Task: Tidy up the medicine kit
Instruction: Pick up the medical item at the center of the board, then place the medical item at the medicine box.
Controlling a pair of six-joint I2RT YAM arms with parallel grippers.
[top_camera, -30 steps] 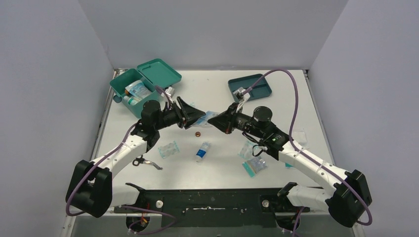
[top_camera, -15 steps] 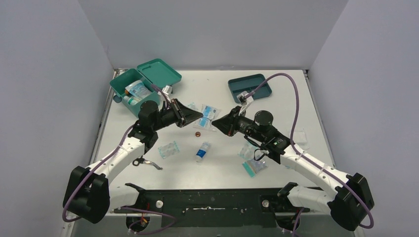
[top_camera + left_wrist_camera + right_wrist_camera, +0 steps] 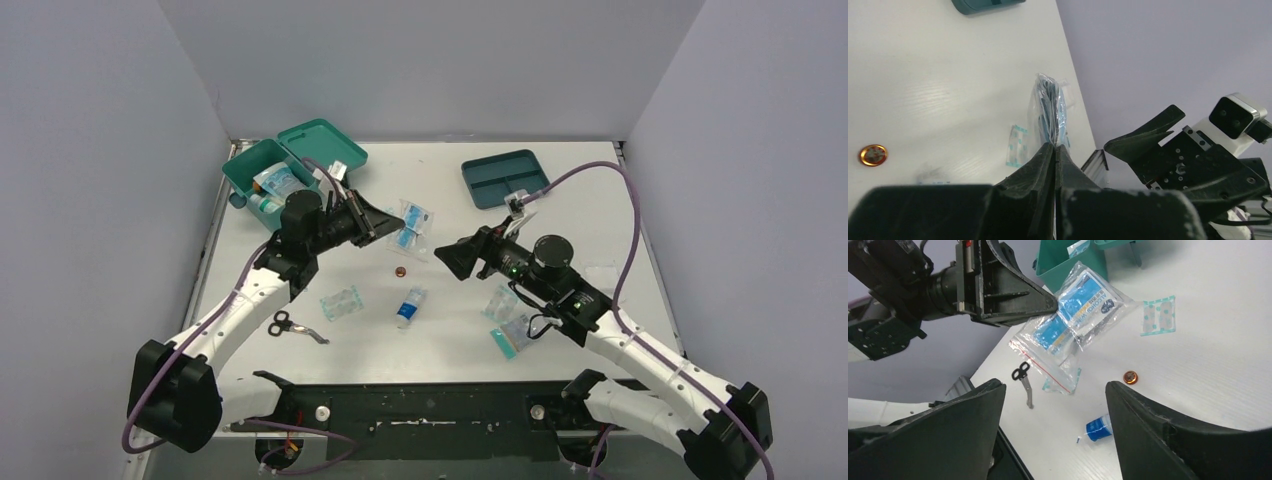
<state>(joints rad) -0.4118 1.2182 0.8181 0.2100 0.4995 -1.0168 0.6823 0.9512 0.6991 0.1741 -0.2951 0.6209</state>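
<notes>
1. Top external view: left gripper (image 3: 393, 226) clamps the wipe bag (image 3: 413, 222) by its edge, holding it off the table for transfer.
2. Right gripper (image 3: 452, 258) stands wide, empty.
3. Medicine kit (image 3: 238, 187) sits open at the far-left corner.

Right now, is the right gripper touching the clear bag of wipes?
Apart. The right wrist view shows the right gripper open, short of the clear bag of wipes, which the left gripper pinches.
</notes>
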